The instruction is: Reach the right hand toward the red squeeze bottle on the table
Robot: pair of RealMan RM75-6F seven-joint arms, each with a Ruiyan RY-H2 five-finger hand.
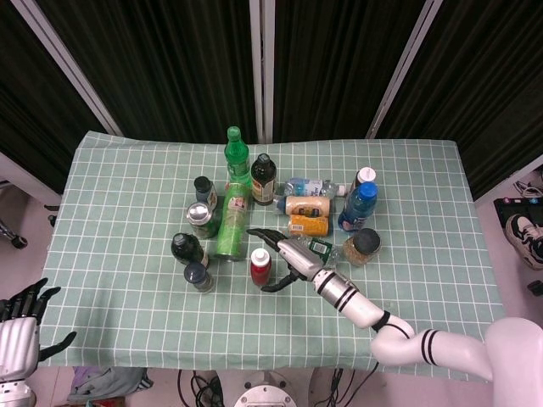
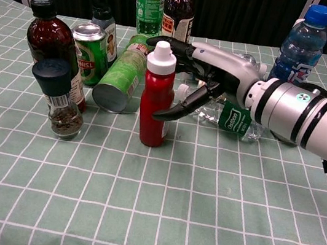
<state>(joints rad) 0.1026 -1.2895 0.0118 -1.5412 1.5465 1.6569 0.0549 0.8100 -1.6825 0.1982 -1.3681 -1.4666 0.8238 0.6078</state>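
The red squeeze bottle (image 1: 260, 267) (image 2: 157, 101) with a white cap stands upright near the table's front middle. My right hand (image 1: 285, 257) (image 2: 204, 72) is just to its right, open, with its fingers spread around the bottle's far side and the thumb reaching toward its front. Whether any finger touches the bottle cannot be told. My left hand (image 1: 19, 333) hangs open off the table's front left corner, shown only in the head view.
Around the red bottle: a lying green can (image 2: 121, 76), a pepper grinder (image 2: 60, 97), a dark bottle (image 2: 51, 42), a beer can (image 2: 92, 52), lying clear bottle (image 2: 230, 116), blue-capped bottle (image 2: 298, 49), and a grain jar (image 1: 363, 246).
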